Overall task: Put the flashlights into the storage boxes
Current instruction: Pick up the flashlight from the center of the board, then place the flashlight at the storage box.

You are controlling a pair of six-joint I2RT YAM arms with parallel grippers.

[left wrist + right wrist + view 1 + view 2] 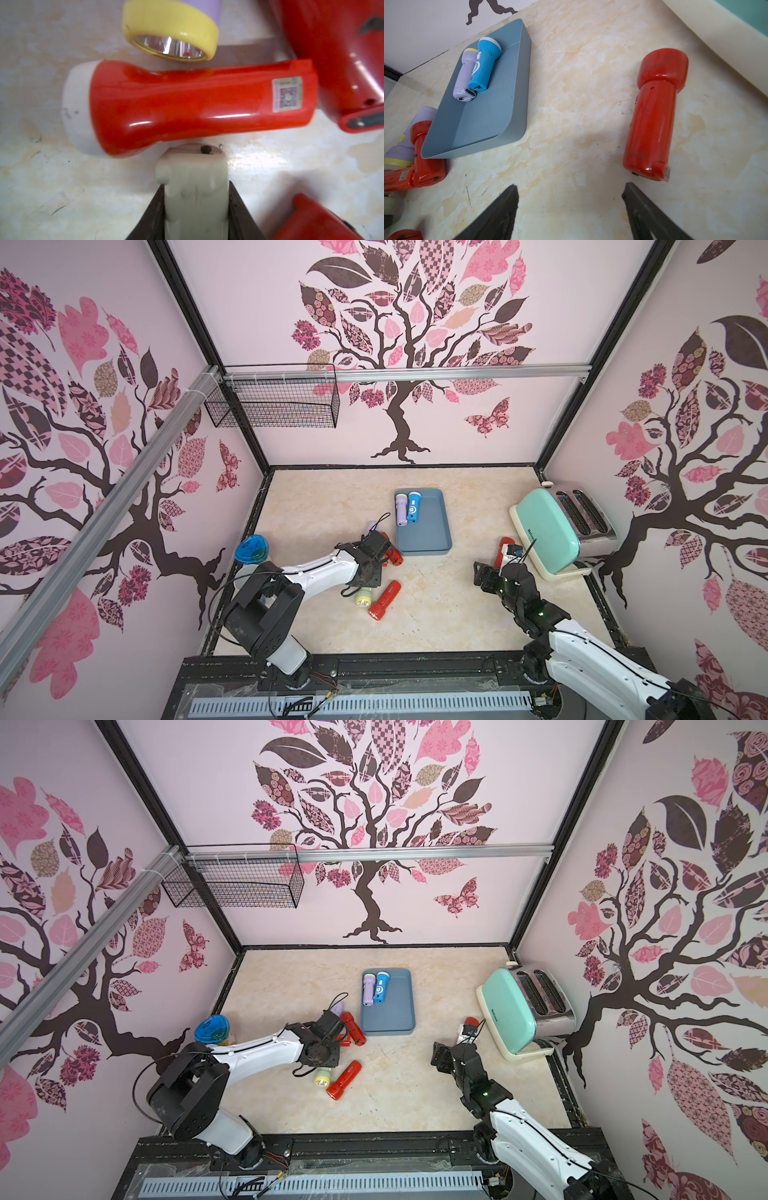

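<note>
A grey-blue tray on the table holds a lilac flashlight and a blue flashlight, side by side in its far corner on the left arm's side. Just off the tray's near corner on that side, the left gripper is clenched on a pale green flashlight, among red flashlights and a second lilac flashlight. Well apart from the tray on the right arm's side, the right gripper hangs spread and empty by a lone red flashlight.
</note>
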